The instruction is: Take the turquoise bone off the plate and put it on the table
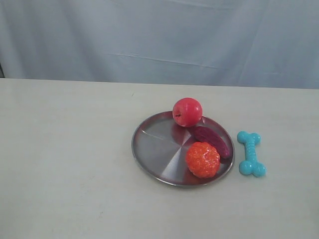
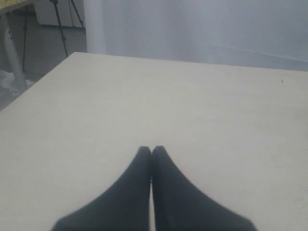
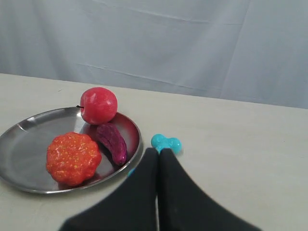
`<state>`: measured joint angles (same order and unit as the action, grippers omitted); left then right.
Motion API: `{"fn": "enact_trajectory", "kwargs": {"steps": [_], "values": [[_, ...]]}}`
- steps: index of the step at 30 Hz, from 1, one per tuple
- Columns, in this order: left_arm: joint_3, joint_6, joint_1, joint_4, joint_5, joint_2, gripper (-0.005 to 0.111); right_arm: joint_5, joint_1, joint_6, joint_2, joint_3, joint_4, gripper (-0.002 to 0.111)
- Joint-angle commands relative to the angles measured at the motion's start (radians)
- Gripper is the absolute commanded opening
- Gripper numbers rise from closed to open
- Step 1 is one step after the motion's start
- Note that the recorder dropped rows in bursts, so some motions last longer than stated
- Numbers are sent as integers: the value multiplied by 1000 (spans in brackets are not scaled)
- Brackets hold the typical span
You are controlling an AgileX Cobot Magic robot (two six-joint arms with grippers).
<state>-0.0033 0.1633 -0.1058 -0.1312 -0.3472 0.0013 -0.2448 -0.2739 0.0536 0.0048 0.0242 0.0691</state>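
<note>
The job looks done to me: the turquoise bone lies on the table just beside the plate, off its rim, while the left gripper and right gripper are both pinched closed, holding nothing.

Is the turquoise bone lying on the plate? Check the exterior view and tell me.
No, the turquoise bone lies on the table beside the plate, outside its rim.

turquoise bone: mostly hidden behind right claw | plate: cut by edge
</note>
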Motion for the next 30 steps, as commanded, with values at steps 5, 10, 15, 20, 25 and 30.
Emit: {"fn": "enact_trajectory", "kwargs": {"steps": [5,10,15,20,25,30], "values": [[3,2,5,0,1,-1,0,0,-7,-7,-5,-3,11,-1],[3,2,5,0,1,-1,0,-62,-7,-10,-5,-3,11,-1],[3,2,5,0,1,-1,0,-130,-7,-10,-5,-13,9,-1],[3,2,5,0,1,-1,0,-128,-7,-10,-5,-15,7,-1],[3,2,5,0,1,-1,0,-128,-7,-10,-5,-15,7,-1],[3,2,5,0,1,-1,0,-102,-7,-10,-5,-24,7,-1]]}}
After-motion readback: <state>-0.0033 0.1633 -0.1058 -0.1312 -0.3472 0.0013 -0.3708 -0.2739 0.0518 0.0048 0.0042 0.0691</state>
